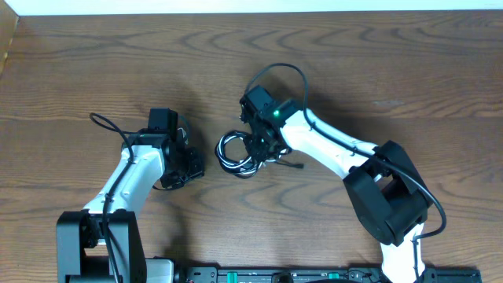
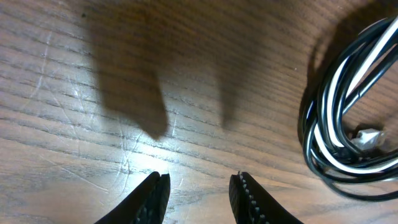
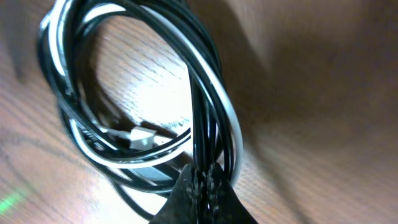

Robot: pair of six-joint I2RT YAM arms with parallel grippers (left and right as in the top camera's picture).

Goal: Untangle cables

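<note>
A wooden table (image 1: 94, 63) is holding a coil of black and white cables (image 1: 234, 153) at its centre. The right gripper (image 3: 202, 186) is pinching the coil's black strands, likely to pull them free. The left gripper (image 2: 199, 196) is hovering just beside the coil, jaws apart and empty.

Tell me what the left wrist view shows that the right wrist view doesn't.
Only the left wrist view: the left gripper, jaws apart and empty over the brown wooden table, with the coil of thin black and white cables lying apart from it, untouched. Only the right wrist view: the right gripper shut on the coil's black strands. Both: the table, the same coil and a small white plug inside its loop.
</note>
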